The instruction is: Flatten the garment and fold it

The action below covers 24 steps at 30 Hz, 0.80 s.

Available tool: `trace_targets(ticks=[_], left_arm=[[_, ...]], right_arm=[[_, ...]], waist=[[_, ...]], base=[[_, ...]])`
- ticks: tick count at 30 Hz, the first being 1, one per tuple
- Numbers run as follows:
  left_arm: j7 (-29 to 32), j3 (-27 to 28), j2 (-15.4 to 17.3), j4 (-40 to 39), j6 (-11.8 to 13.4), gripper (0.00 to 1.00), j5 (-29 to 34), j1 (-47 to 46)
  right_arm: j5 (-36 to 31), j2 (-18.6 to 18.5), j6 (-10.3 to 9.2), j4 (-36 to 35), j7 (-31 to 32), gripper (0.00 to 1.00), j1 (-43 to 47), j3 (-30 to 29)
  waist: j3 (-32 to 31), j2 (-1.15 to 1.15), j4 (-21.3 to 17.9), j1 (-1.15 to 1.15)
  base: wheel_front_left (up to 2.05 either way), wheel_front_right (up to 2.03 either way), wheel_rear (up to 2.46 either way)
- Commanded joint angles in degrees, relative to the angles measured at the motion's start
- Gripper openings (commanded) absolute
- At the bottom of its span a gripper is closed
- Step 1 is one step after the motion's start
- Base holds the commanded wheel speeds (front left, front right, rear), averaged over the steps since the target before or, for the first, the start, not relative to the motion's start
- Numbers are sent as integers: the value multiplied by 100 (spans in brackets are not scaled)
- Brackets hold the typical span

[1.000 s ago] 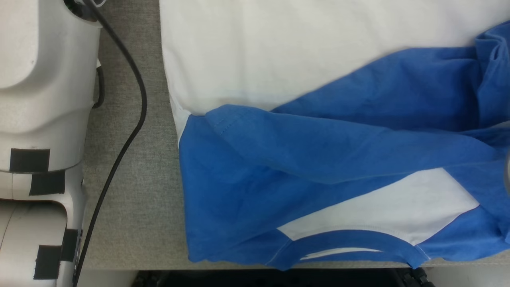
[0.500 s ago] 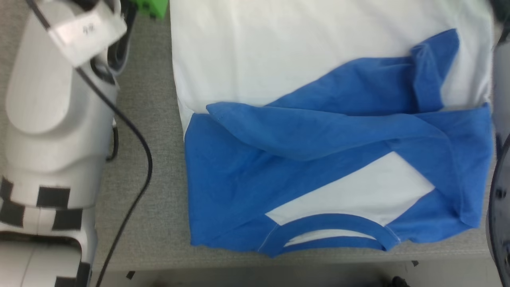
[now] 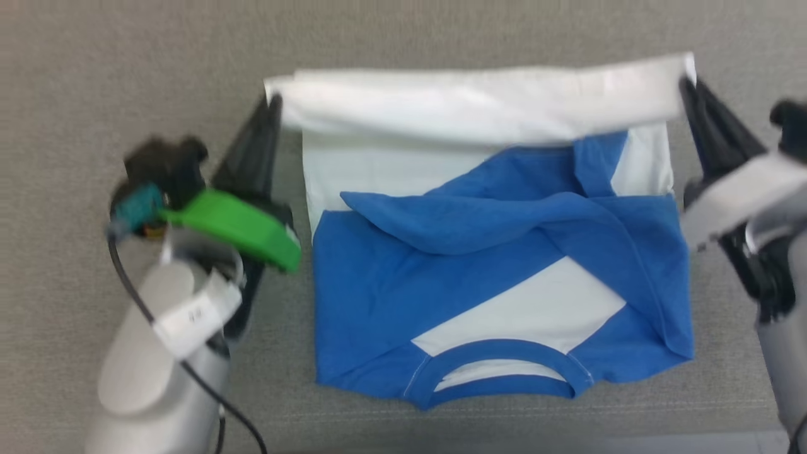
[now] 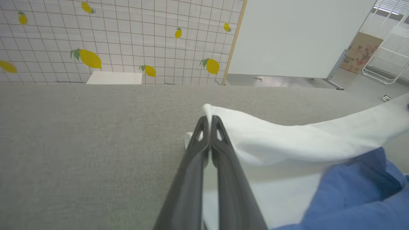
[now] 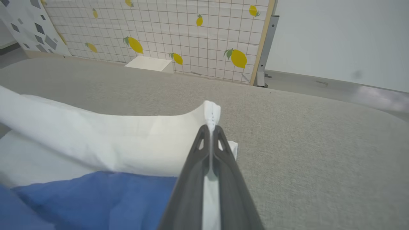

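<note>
My L gripper, upper left of centre in the head view, has its jaws pressed together on the far-left white corner of the shirt. In the L wrist view a bit of white cloth pokes up past the fingertips at mid frame. R gripper, upper right in the head view, is doing the same on the far-right white corner: jaws pinched tight, w/ a stitched white edge sticking out between the tips in the R wrist view. Between the two, the white hem runs as a band across the upper part of the head view. It's raised off the layer under it and sags a little in the middle. The rest of the shirt lies flat on the grey table, centre frame, w/ the blue collar toward the bottom edge. The blue sleeves are folded in and crossed over the white body, and a white wedge shows just above the collar. A green part sits on my L wrist at mid left, w/ a black cable running down toward the bottom edge. Behind the table, top of both wrist views, there's a tiled panel w/ lemons and a small white box at its foot.
</note>
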Motion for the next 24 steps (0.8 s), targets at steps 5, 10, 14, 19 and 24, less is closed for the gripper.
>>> trace_targets(ticks=[5,10,14,19,24], left_arm=[[-248,-69,-100,-505,155,0,-151,1090],[-277,-241,-95,-869,194,0,-166,1780],[-271,-286,-33,-890,269,0,-176,2223],[-296,-399,-21,-698,261,0,-239,2677],[-274,-666,10,-146,114,0,-127,2733]], right_arm=[[106,-5,-10,-761,142,0,1142,-424],[25,103,-10,-1477,455,0,2111,-867],[-95,222,-10,-1793,600,0,2690,-1158],[-257,389,-10,-1808,855,0,3241,-1219],[-380,448,-10,-1398,1035,0,3512,-1026]], waist=[[-978,0,117,1],[-1162,0,196,1],[-1225,0,202,1],[-1236,0,209,1],[-1156,0,233,1]], base=[[0,0,0],[0,0,0],[0,0,0],[0,0,0],[0,0,0]])
